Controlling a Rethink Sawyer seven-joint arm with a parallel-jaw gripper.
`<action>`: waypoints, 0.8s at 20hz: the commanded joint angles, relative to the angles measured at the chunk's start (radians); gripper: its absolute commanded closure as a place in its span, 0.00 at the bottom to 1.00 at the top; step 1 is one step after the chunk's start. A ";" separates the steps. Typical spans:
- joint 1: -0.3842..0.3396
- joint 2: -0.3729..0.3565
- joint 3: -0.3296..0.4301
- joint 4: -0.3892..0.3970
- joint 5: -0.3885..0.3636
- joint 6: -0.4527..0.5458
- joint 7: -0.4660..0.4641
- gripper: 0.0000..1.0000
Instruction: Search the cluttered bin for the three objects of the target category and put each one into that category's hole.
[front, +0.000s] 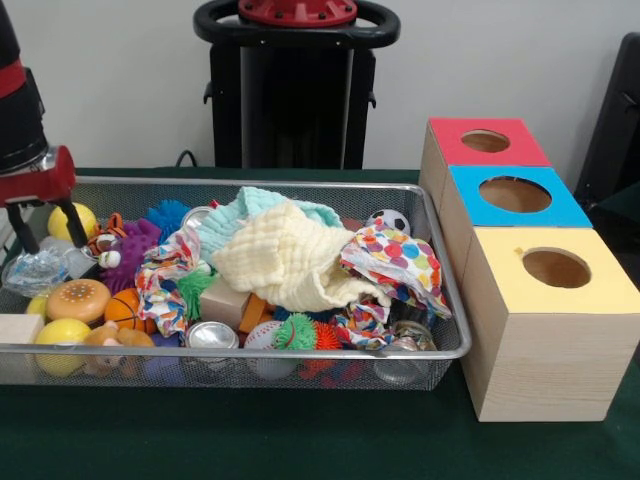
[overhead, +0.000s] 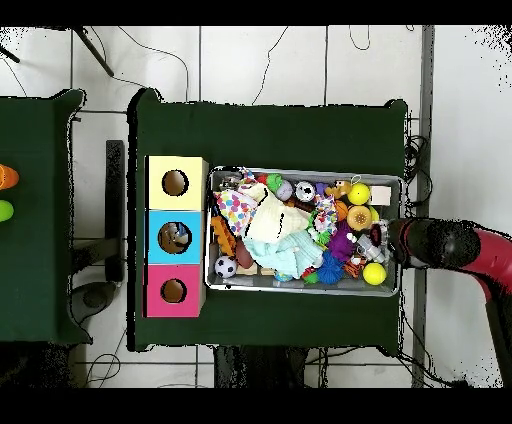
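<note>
While the mesh bin (front: 300, 352) sits mid-worktop (front: 250, 440), it's packed with clutter: cream cloth (front: 285, 262) on top, mint cloth (front: 250, 212) behind it, polka-dot cloth (front: 395, 262) toward the box end. Yellow balls (front: 62, 332), small basketball (front: 124, 308), soccer ball (front: 388, 221), tin cans (front: 212, 336) and spiky toys (front: 296, 332) lie around the cloths. Just beside the bin stand three wooden boxes with round holes in a row: yellow box (front: 555, 268), blue box (front: 515, 194), red box (front: 486, 142). Gripper (front: 45, 225) hangs over the bin end farthest from the boxes, above the clear crinkled plastic; jaws wide open, holding nothing visible.
</note>
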 joint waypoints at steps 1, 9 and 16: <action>0.008 -0.037 -0.015 -0.002 0.029 0.118 -0.180 0.00; 0.024 0.037 -0.039 0.000 -0.031 -0.009 -0.138 0.00; 0.033 0.077 -0.052 0.000 -0.067 -0.088 -0.112 0.00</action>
